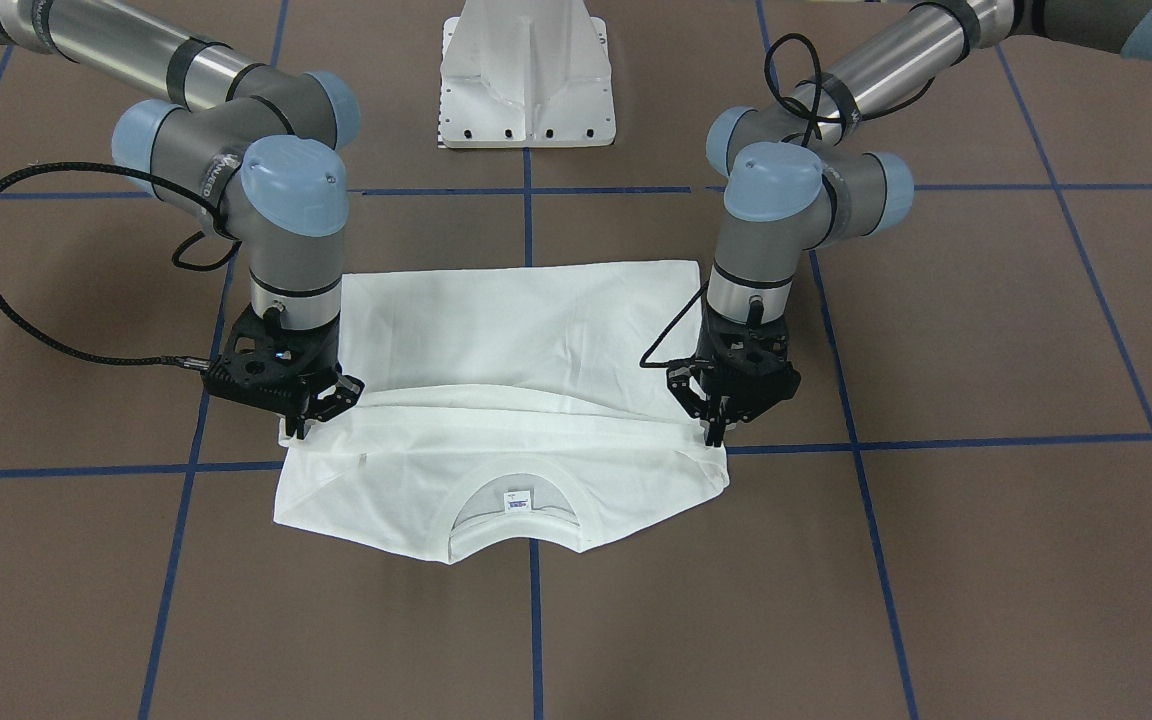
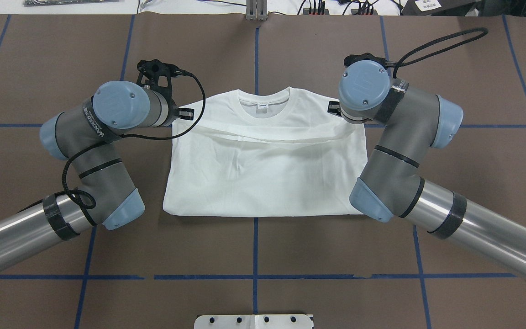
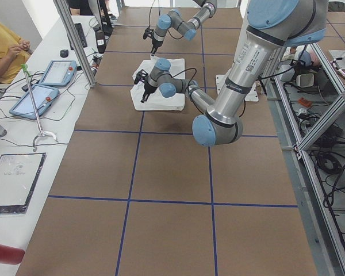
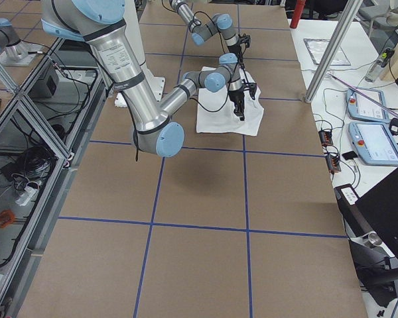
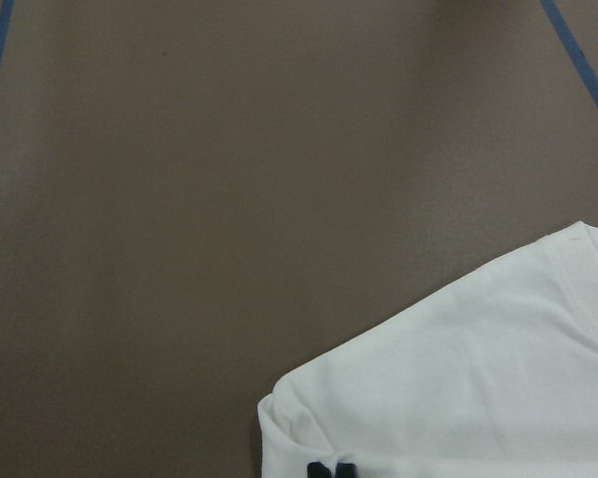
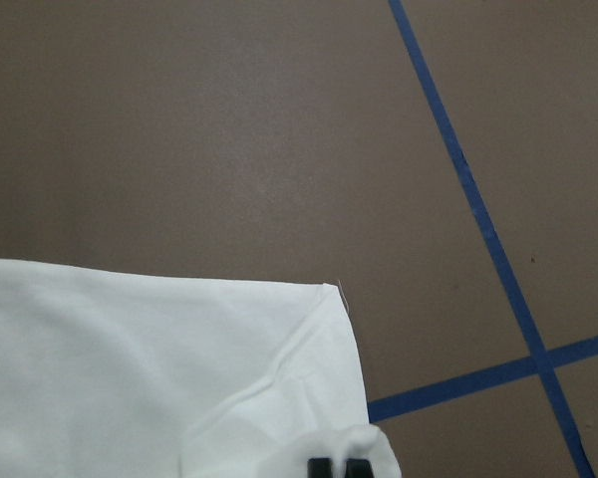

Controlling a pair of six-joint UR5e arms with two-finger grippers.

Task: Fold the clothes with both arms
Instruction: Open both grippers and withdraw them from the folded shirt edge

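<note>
White T-shirt [image 1: 496, 320] lies flat mid-way along the brown table [image 1: 986, 330], collar [image 1: 512, 538] away from the robot, with the left gripper [image 1: 714, 432] and right gripper [image 1: 308, 420] each nearly closed but opening at a hem corner, probably letting go after folding that end toward the collar.

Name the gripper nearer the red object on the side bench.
Left. The left gripper is at the T-shirt's hem corner toward the red object; the right gripper is at the far hem corner.
</note>
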